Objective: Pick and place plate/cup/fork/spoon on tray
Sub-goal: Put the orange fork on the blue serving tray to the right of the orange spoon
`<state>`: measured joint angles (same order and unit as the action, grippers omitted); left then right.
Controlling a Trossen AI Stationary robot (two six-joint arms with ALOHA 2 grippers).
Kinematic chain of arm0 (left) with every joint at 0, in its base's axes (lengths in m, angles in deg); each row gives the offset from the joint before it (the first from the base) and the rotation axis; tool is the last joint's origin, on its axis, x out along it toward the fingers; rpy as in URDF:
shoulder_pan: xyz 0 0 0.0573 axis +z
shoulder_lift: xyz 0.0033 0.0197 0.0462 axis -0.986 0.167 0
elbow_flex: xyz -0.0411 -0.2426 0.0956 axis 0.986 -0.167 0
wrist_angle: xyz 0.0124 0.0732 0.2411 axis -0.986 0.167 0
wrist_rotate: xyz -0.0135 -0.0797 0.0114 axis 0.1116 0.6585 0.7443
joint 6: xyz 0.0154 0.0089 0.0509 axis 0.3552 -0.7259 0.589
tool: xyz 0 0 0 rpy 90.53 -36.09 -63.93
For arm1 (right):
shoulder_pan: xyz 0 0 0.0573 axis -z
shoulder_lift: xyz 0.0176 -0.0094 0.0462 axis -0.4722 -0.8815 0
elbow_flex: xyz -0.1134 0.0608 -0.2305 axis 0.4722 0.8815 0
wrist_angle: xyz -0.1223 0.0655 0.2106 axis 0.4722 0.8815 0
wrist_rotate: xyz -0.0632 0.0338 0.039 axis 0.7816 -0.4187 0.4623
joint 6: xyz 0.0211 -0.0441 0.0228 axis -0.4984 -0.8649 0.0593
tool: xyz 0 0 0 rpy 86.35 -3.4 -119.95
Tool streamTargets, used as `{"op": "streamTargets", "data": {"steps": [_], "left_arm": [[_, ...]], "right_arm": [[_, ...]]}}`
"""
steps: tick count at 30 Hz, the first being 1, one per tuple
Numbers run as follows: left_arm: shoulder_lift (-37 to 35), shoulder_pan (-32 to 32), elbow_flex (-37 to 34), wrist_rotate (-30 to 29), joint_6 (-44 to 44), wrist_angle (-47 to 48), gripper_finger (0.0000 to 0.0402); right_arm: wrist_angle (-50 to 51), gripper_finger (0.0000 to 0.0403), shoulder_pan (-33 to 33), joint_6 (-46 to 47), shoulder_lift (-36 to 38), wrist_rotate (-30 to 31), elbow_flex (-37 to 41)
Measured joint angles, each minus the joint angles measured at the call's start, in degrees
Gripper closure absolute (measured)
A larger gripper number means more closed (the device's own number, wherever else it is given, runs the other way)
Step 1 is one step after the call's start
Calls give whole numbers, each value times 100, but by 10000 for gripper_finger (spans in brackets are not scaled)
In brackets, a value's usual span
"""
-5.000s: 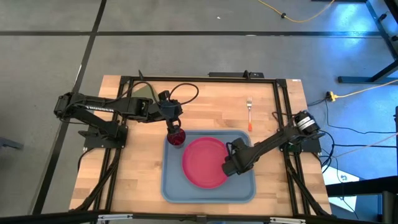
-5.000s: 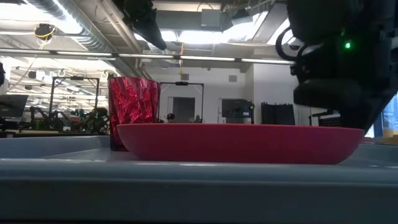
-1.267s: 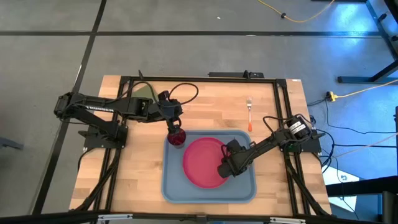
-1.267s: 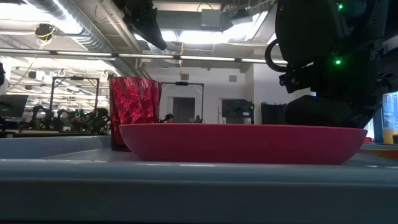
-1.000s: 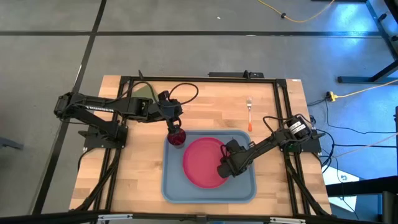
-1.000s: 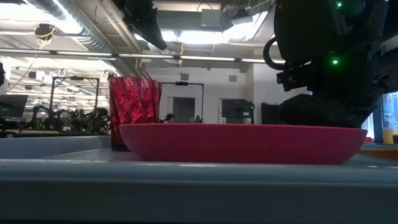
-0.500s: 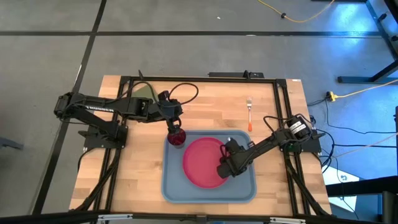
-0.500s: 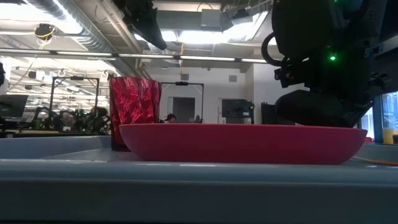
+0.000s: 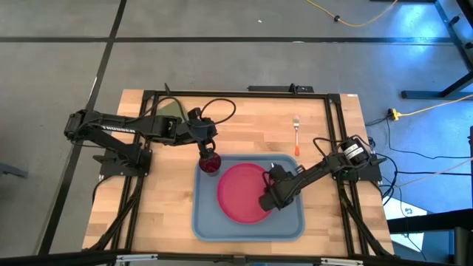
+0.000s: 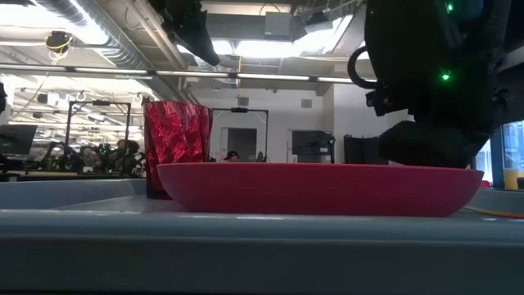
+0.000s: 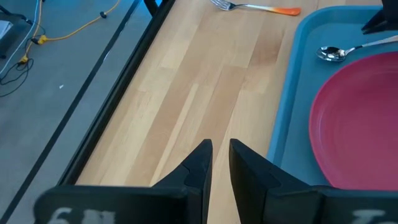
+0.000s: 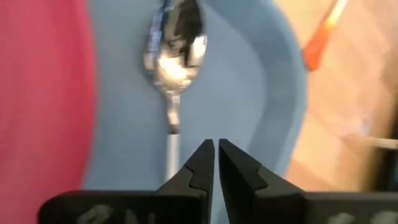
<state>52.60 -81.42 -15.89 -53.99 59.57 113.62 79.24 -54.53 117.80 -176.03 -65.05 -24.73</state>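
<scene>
Tray (image 9: pixel 203 214): lt blue, rect., on wooden table (image 9: pixel 159 214) at near-centre edge; holds plate, cup, spoon. Plate (image 9: pixel 242 193): pink-red, round, flat on tray's middle, rim seen edge-on in low view (image 10: pixel 319 187). R gripper (image 9: pixel 267 201): low over plate's right rim and tray's right side, arm reaching in from table's right; fingers nearly pressed together w/ thin gap, pinching nothing (image 12: pixel 216 163). Spoon (image 12: pixel 174 62): silver bowl lying on tray floor betw. plate edge and tray's far-right rim, just ahead of R fingertips, not touching them; also visible fr. left wrist view (image 11: pixel 339 51). Cup (image 9: pixel 211 162): dark red, upright in tray's far-left corner, just beside plate. L gripper (image 9: pixel 208 153): above cup, at far-left tray corner; fingers close together w/ narrow gap, nothing betw. them (image 11: pixel 216 163). Fork (image 9: pixel 296 136): orange handle, tines pointing to far edge, on bare table beyond tray's far-right corner, well apart fr. both grippers.
</scene>
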Motion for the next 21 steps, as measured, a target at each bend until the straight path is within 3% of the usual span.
{"op": "streamTargets", "data": {"steps": [3,10,14,21], "left_arm": [[0,0,0,0,0,0,355],[0,0,0,1,0,2,355],[0,-1,0,1,0,0,355],[0,-1,0,-1,0,-60,355]], "right_arm": [[215,375,0,39,0,102,-105],[1350,375,-4,36,7,1829,-1091],[1875,375,38,-6,32,2575,-1279],[1874,375,363,-283,223,2762,-1123]]}}
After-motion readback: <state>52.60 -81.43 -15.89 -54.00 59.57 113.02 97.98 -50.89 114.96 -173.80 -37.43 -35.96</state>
